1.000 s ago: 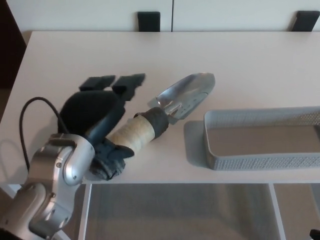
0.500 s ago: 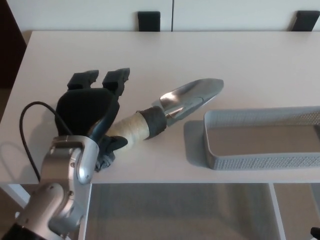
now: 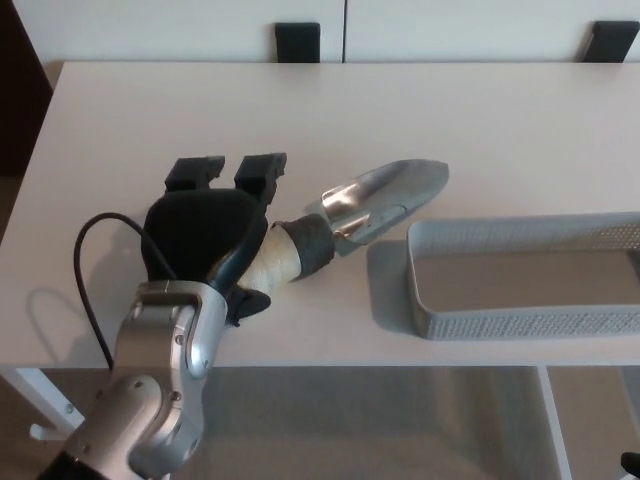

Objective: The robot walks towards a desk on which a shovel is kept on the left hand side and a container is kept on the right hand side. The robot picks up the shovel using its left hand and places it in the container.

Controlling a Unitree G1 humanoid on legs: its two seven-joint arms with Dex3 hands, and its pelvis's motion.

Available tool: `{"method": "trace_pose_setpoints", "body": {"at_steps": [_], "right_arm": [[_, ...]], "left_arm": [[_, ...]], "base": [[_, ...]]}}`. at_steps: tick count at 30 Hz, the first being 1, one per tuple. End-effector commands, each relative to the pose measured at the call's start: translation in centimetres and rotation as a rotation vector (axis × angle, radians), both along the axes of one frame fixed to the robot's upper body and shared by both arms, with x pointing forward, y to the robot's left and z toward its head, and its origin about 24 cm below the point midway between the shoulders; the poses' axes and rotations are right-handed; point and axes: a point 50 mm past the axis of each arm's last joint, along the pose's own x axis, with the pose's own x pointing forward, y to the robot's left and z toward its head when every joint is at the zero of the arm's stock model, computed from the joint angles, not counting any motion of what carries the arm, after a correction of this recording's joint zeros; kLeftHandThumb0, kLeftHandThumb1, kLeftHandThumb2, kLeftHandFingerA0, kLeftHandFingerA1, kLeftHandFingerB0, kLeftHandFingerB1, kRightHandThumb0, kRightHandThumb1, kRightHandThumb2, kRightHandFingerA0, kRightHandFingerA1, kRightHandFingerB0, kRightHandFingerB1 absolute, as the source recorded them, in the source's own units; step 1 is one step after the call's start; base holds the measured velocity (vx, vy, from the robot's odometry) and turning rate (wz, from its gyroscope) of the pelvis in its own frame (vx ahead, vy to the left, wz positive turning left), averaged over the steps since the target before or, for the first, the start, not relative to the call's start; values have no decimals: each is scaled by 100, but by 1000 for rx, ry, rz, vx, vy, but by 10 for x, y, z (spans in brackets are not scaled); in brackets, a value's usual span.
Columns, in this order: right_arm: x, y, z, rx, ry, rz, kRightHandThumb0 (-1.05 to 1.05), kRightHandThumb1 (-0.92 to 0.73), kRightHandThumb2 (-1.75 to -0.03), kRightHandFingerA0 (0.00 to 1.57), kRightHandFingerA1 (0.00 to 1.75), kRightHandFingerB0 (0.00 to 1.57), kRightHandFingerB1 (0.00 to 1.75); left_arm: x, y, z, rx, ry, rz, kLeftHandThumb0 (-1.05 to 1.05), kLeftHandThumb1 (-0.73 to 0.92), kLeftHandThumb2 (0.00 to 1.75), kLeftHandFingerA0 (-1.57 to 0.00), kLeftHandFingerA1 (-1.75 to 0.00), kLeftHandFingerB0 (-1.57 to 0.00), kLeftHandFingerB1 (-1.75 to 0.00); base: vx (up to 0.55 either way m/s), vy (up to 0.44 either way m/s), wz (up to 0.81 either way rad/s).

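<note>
shovel (image 3: 345, 220): on the desk (image 3: 480, 110), blade tip near the container (image 3: 525, 275)
feel: prob stiff, blade-heavy, slick metal
grab spot: pale handle
left hand (image 3: 205, 225): fingers apart, over the handle end

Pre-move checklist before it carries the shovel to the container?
1. Left hand on the handle: ok, it covers the pale handle of the shovel.
2. Grip firm: cannot tell, thumb contact hidden.
3. Shovel lifted off the desk: cannot tell.
4. Blade aimed at the container: ok, tip sits near its left end, still outside.
5. Container empty: ok for the part in view; its right end is cut off.
6. Right hand out of the way: ok, only a black tip of it shows at the bottom right corner.
</note>
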Motion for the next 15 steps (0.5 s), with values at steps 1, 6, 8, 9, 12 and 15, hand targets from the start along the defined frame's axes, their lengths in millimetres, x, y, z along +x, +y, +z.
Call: {"method": "trace_pose_setpoints", "body": {"at_steps": [1, 6, 8, 9, 12, 15], "right_arm": [[-1, -7, 3, -43, -9, 21, -9, -36, -84, 39, 64, 26, 57], [2, -5, 4, -59, -13, 47, -9, -35, -83, 39, 64, 27, 58], [2, -5, 4, -49, -14, 33, -8, -34, -83, 39, 64, 28, 58], [3, -4, 4, -48, -19, 29, -9, -51, -54, 45, 59, 33, 49], [4, -4, 4, -56, -17, 34, -8, -34, -83, 40, 64, 27, 58], [6, -4, 5, -54, -27, 44, -9, -34, -83, 40, 65, 28, 58]], "left_arm": [[3, 4, -9, 21, 64, 36, -50, 39, 52, -17, -42, -18, -29], [13, 8, -20, 51, 127, 61, -28, 22, 83, -12, -54, -7, -50], [15, 9, -25, 63, 146, 73, -28, 23, 84, -14, -54, -9, -51], [17, 10, -27, 69, 168, 82, -28, 25, 86, -13, -54, -9, -51], [21, 12, -34, 79, 211, 104, -55, 39, 68, -27, -48, -18, -39], [26, 14, -41, 96, 266, 123, -56, 41, 70, -34, -49, -19, -39]], "base": [[0, 0, 0], [0, 0, 0], [0, 0, 0], [0, 0, 0], [0, 0, 0], [0, 0, 0]]}}
